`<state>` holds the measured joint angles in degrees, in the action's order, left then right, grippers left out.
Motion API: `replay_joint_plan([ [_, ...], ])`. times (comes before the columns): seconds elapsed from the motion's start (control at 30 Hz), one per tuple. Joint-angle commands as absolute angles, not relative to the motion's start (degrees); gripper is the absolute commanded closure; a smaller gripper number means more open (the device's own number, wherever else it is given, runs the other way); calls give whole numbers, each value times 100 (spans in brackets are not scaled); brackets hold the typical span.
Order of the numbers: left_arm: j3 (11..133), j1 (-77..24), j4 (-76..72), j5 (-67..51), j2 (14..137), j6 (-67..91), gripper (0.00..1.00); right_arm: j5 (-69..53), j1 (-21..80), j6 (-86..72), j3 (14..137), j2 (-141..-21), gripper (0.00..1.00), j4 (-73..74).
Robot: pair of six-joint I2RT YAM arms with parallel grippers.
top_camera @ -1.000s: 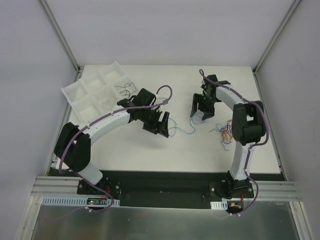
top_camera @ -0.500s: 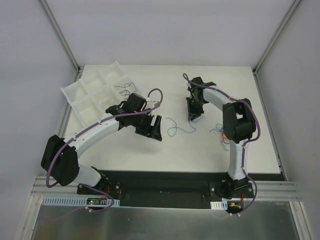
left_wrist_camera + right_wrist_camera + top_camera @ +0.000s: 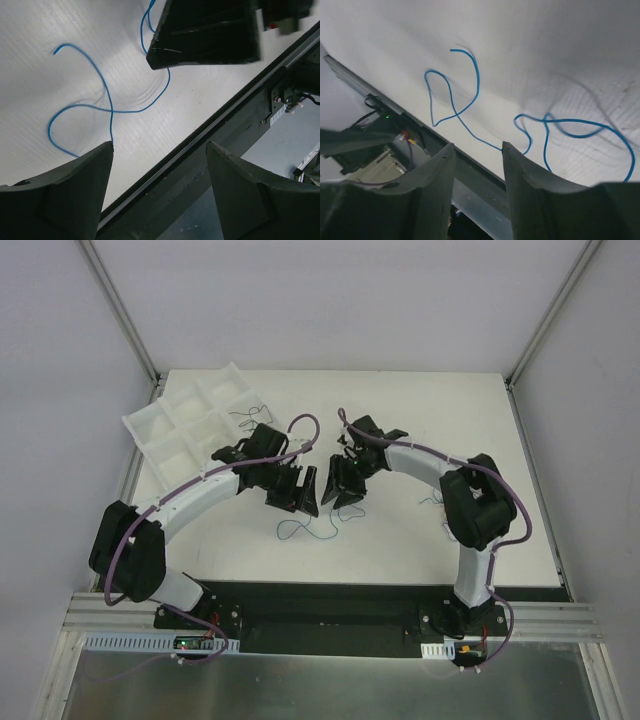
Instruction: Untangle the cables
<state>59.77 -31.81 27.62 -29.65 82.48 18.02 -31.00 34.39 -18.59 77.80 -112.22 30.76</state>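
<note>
The blue cable (image 3: 110, 111) lay in loose loops on the white surface (image 3: 420, 430), just below and between both hands. The left hand (image 3: 300, 494) had its fingers wide apart. The right hand (image 3: 341, 487), close beside it, was also parted and empty. A white tray (image 3: 185, 425) sat at far left, with a black cable (image 3: 248, 420) at its edge. Other cables (image 3: 432, 502) lay by the right arm.
</note>
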Motion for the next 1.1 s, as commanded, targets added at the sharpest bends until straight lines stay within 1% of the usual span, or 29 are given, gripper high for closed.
replay_joint_plan([
  [0.0,5915,-3164,2707,-3033,8499,1863,27,-3859,3173,-2444,7673,-10408,50,2531],
  [0.07,5924,-3173,2707,-2884,8552,1890,27,-3710,3007,-2286,7594,-10188,45,2750],
  [0.13,5933,-3182,2768,-2594,8587,1933,26,-3551,2796,-2128,7471,-9994,44,3013],
  [0.23,6011,-3225,3031,-2094,8736,2056,23,-3349,2497,-1960,7234,-9757,43,3286],
  [0.3,6090,-3278,3181,-1890,8867,2188,23,-3244,2321,-1864,7076,-9668,43,3445],
  [0.47,6126,-3357,3234,-1951,9017,2452,25,-2989,2250,-1118,7171,-9843,43,3945],
  [0.57,6065,-3436,3208,-2073,9123,2487,25,-2725,2259,-853,7382,-10098,46,4323],
  [0.77,6064,-3656,3042,-2382,9553,2751,26,-2663,2302,-712,7374,-10467,54,4351],
  [0.9,6126,-3709,2848,-2548,9808,2830,31,-2593,2487,-580,7356,-10661,57,4324],
  [1.0,6196,-3718,2629,-2724,9949,2865,30,-2662,2619,-606,7295,-10810,60,4202],
  [1.07,6284,-3718,2488,-2864,10072,2892,27,-2821,2724,-676,7216,-10907,61,4070],
])
